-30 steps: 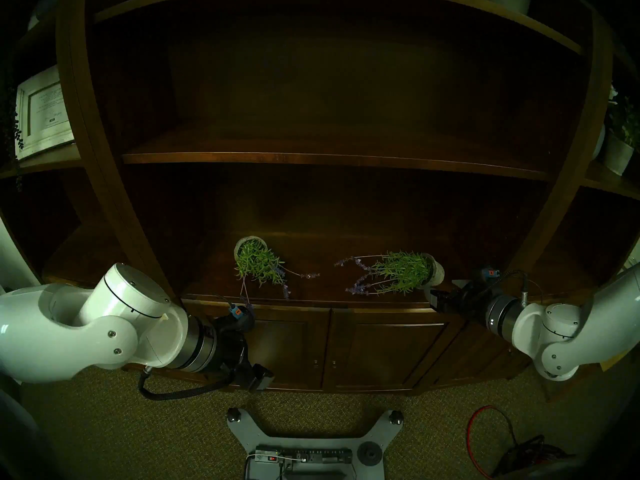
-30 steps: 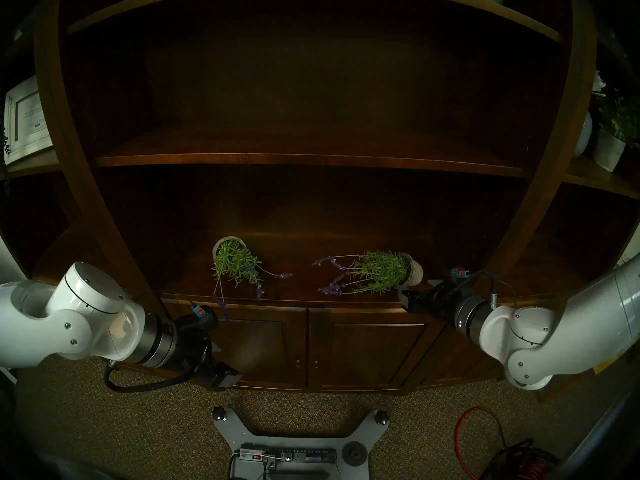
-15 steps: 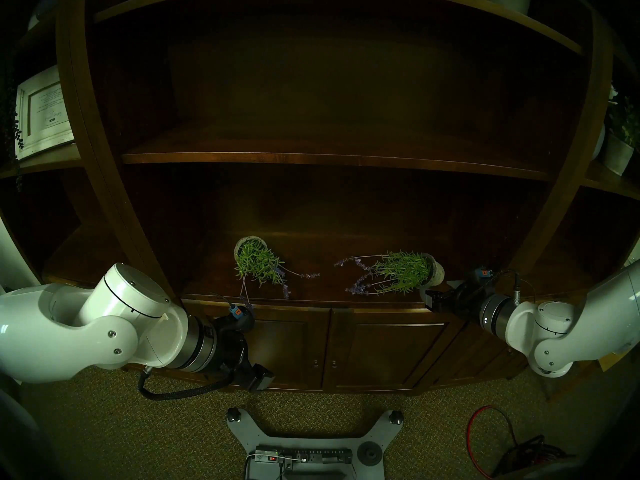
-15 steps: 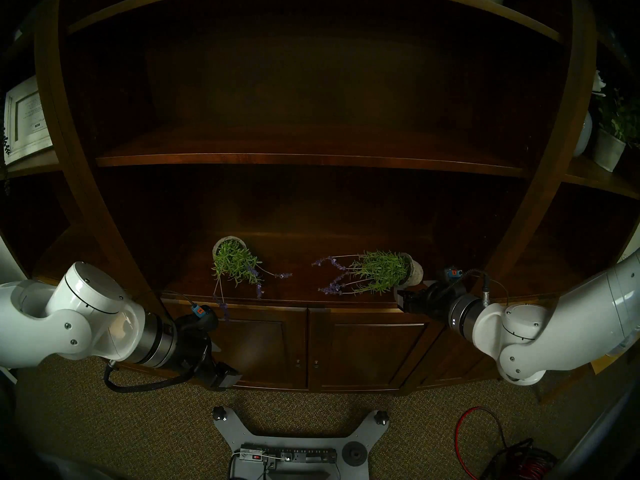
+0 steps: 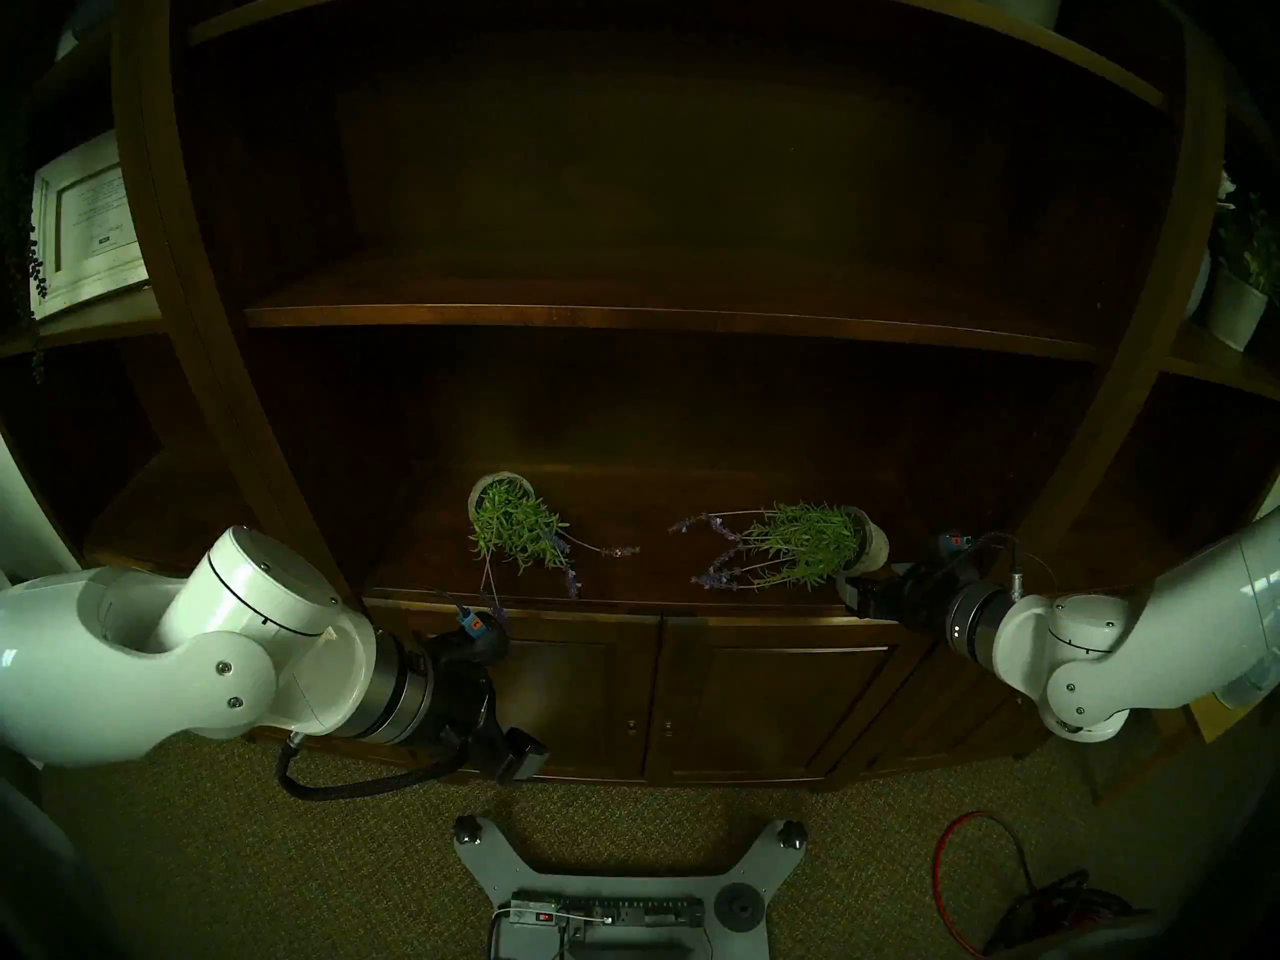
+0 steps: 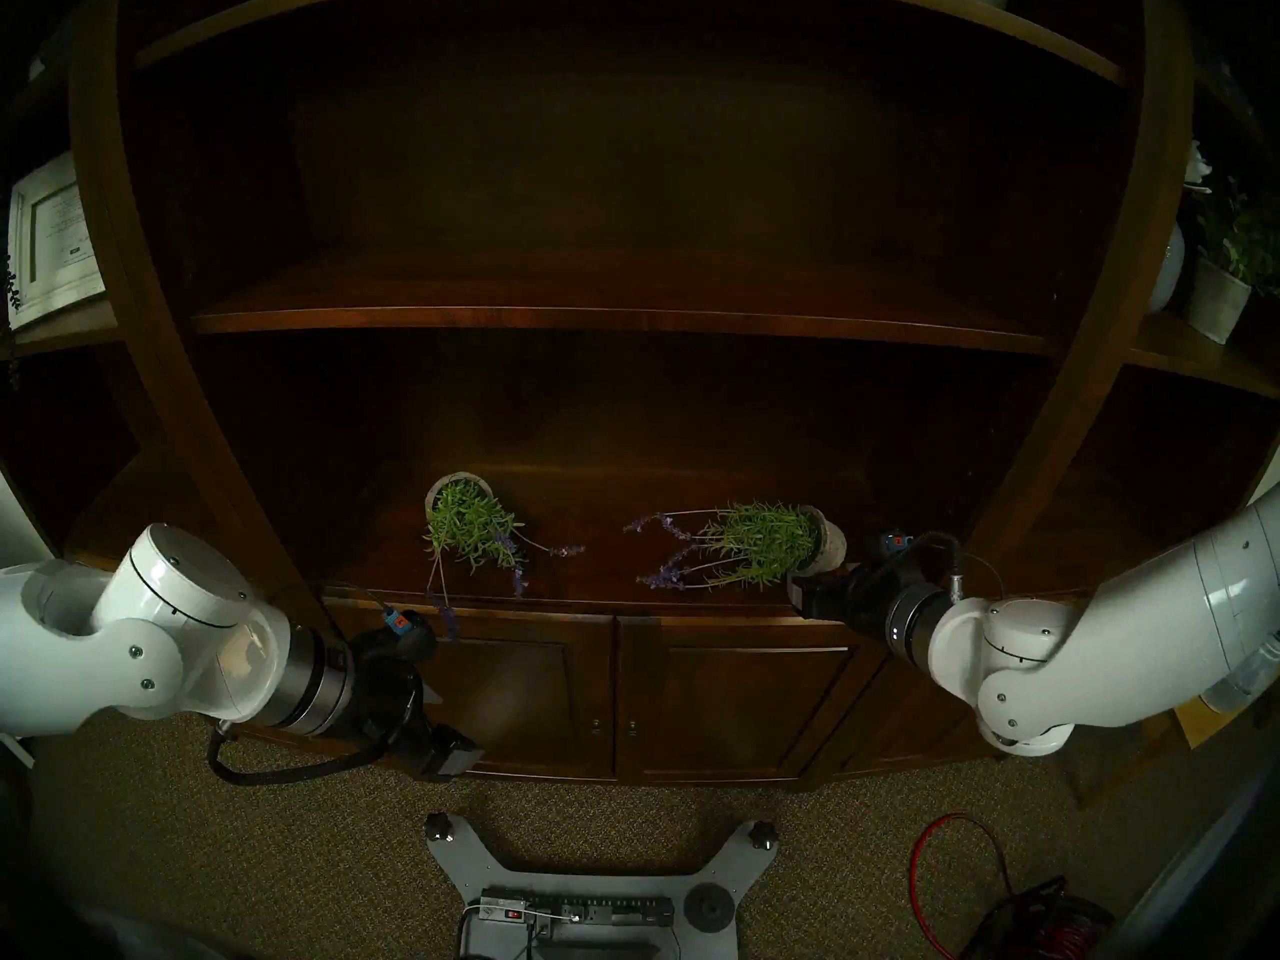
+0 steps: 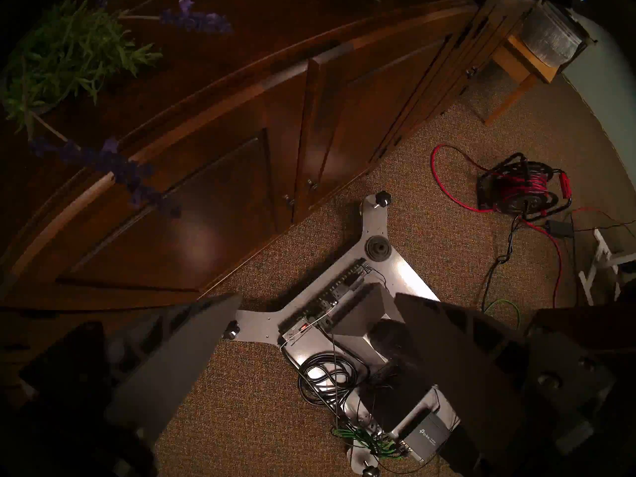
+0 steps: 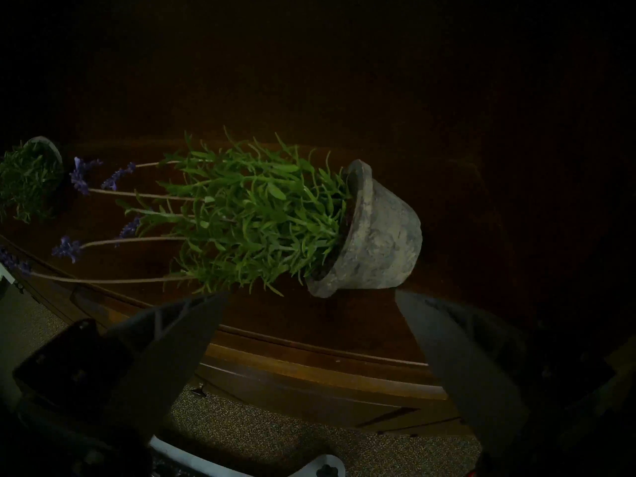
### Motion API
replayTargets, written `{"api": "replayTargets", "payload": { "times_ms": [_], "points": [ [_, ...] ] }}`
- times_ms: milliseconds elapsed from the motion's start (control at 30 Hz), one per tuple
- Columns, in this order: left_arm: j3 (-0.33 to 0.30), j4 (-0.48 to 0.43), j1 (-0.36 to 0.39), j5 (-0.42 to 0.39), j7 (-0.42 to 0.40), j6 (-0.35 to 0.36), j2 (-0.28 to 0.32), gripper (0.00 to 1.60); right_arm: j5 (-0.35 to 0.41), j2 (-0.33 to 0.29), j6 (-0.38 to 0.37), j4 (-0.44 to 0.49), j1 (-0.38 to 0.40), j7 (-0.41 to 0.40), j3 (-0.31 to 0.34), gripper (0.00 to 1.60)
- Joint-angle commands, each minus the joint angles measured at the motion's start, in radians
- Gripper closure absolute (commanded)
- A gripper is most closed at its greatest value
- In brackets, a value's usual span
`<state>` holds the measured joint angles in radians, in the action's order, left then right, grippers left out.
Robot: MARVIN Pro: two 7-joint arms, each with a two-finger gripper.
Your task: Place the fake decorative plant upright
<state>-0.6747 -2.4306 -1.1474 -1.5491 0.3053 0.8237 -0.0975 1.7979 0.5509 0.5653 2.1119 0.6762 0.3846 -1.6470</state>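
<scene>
Two fake lavender plants in grey stone pots lie tipped over on the dark wooden cabinet top (image 5: pixel 623 577). The left plant (image 5: pixel 516 529) has its pot mouth facing me, and its purple stems hang over the front edge. The right plant (image 5: pixel 803 546) lies with its pot (image 8: pixel 378 235) to the right and its stems pointing left. My right gripper (image 8: pixel 309 295) is open just in front of that pot's rim, touching nothing. My left gripper (image 7: pixel 318 296) hangs open and empty in front of the cabinet doors, below the left plant.
A shelf board (image 5: pixel 658 318) spans above the plants, leaving limited headroom. The cabinet doors (image 5: pixel 762 695) are shut. On the carpet are my base (image 5: pixel 609 882) and a red cable reel (image 5: pixel 983 875). Side shelves hold a framed picture (image 5: pixel 86 224) and a white planter (image 5: pixel 1236 307).
My right arm has moved left and slightly down, bringing its open gripper closer to the right plant's pot. The left arm and both plants have stayed still.
</scene>
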Motion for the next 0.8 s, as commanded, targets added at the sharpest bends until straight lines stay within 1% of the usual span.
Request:
{"api": "replayTargets", "payload": {
  "times_ms": [0, 400, 567, 767],
  "points": [
    [-0.014, -0.002, 0.013, 0.000, 0.001, 0.001, -0.003, 0.00, 0.006, 0.005, 0.005, -0.021, -0.011, -0.022, 0.056, 0.00],
    [-0.014, -0.002, 0.013, 0.000, 0.001, 0.001, -0.003, 0.00, 0.038, 0.017, 0.006, -0.058, -0.070, -0.050, 0.113, 0.00],
    [-0.014, -0.002, 0.012, 0.000, 0.001, 0.001, -0.003, 0.00, 0.063, 0.035, 0.005, -0.074, -0.109, -0.038, 0.150, 0.00],
    [-0.014, -0.002, 0.012, 0.000, 0.001, 0.001, -0.003, 0.00, 0.080, 0.049, 0.011, -0.088, -0.135, -0.037, 0.175, 0.00]
  ]
}}
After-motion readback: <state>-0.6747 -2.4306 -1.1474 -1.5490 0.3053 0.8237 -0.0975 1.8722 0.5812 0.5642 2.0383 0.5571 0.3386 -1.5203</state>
